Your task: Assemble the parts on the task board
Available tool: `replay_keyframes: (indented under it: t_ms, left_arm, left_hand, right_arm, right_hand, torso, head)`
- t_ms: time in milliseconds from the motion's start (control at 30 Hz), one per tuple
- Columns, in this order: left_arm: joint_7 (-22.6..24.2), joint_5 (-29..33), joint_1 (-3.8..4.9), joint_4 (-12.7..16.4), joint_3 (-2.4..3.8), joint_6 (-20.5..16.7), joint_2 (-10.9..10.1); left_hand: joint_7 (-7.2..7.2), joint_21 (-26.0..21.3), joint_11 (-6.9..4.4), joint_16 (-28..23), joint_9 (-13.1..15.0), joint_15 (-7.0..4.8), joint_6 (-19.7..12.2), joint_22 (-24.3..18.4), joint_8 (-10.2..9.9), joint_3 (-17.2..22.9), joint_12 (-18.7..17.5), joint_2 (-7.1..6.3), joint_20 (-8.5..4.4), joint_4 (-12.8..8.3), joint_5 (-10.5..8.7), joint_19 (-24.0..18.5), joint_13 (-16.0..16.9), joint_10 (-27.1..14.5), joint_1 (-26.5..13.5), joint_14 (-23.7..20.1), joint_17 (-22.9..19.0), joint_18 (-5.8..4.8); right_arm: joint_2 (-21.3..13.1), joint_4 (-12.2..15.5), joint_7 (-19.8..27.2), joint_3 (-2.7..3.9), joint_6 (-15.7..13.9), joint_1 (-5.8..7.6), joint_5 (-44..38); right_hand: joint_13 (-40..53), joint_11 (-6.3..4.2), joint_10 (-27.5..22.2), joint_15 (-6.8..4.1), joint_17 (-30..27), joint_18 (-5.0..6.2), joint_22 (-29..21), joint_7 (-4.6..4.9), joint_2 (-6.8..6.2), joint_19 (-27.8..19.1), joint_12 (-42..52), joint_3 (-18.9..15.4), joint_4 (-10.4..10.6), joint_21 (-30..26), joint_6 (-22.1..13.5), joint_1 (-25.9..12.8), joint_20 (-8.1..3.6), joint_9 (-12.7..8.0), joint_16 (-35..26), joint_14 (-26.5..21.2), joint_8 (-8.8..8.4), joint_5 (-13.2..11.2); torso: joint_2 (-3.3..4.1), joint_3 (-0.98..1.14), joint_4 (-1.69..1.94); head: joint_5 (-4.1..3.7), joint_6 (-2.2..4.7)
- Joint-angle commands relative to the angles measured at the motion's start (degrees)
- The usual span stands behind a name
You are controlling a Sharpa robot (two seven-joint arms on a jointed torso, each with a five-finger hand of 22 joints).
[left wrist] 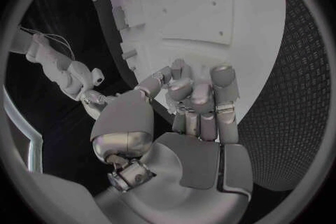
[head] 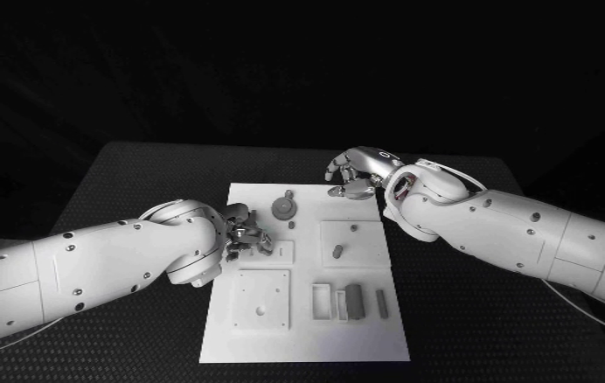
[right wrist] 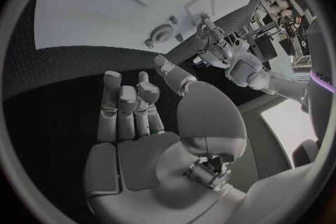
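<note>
Now | flat white rectangular task board [head: 378, 335] mid-table, small grey toothed gear [head: 285, 207] lying near its far edge | light, rigid, likely slippery: pinch its rim | left hand [head: 247, 235] fingers curled, contents cannot tell | right hand [head: 354, 174] fingers loosely bent, empty

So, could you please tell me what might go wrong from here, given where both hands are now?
1. The left hand hovers low over the white task board at its left edge, beside the small raised square; a careless move might nudge the board.
2. The right hand sits at the board's far edge, near the grey toothed gear; it could knock it.
3. The small grey upright peg looks easy to tip.
</note>
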Motion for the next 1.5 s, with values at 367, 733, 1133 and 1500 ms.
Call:
replay_keyframes:
  t_ms: [367,733,1133,1500]
  left_arm:
    - [0.0,-3.2,-0.22,-0.2,0.03,0.7,0.4]
    - [0.1,-4.7,-0.41,-0.2,0.03,0.2,0.6]
    - [0.5,-6.1,-0.63,-0.2,0.03,-0.1,0.8]
    - [0.6,-8.7,-0.84,-0.1,0.03,0.1,1.1]
  left_hand:
    - [-4.04,0.3,-1.9,0.7,12.8,-2.85,7.7,1.0,0.1,0.1,-0.4,1.36,0.17,0.1,-0.29,0.4,-0.1,-1.5,0.1,0.5,-0.6,1.12]
    - [-4.07,0.3,-1.94,1.0,12.8,-2.85,7.8,1.0,0.1,0.3,-0.5,1.75,0.18,0.0,-0.44,0.4,-0.2,-1.4,0.1,0.5,-0.9,1.15]
    - [-4.07,0.4,-1.93,1.1,12.8,-2.85,7.9,1.0,0.0,0.4,-0.6,1.98,0.2,-0.4,-0.71,0.4,-0.2,-1.4,0.3,0.5,-1.2,1.15]
    - [-4.05,0.4,-1.92,1.1,12.8,-2.83,7.8,1.0,-0.1,0.4,-0.7,1.98,0.23,-0.6,-0.91,0.3,-0.3,-1.3,0.3,0.4,-1.3,1.14]
  right_arm:
    - [0.0,0.1,0.0,0.02,0.4,-0.06,-0.1]
    - [0.0,0.0,0.1,0.02,0.4,-0.06,-0.1]
    - [0.1,0.0,0.1,0.02,0.3,-0.07,0.2]
    - [0.2,-0.2,0.2,0.02,0.4,-0.12,0.2]
  right_hand:
    - [-0.1,0.21,-0.4,-0.15,-0.1,0.79,0.5,0.27,-0.55,0.1,-0.3,0.2,-0.1,-0.4,0.0,0.0,0.13,0.0,-0.2,-0.1,-0.34,0.1]
    - [-0.1,0.22,-0.4,-0.14,-0.1,0.78,0.5,0.28,-0.58,0.1,-0.3,0.1,0.0,-0.4,0.0,-0.3,0.17,0.0,-0.2,-0.1,-0.36,0.1]
    - [-0.1,0.23,-0.3,-0.13,-0.1,0.79,0.5,0.28,-0.58,0.2,-0.3,0.1,0.2,-0.4,0.0,-0.6,0.21,0.0,-0.2,-0.1,-0.37,0.1]
    - [-0.1,0.23,-0.3,-0.13,-0.1,0.79,0.5,0.28,-0.57,0.2,-0.3,0.1,0.4,-0.4,0.0,-0.8,0.23,0.0,-0.2,-0.1,-0.38,0.1]
  torso:
    - [0.0,0.0,0.01]
    - [0.02,-0.03,-0.01]
    - [0.03,-0.03,0.0]
    - [0.04,-0.05,-0.04]
  head:
    - [0.13,-0.03]
    - [0.03,0.09]
    - [-0.13,0.11]
    - [-0.43,0.13]
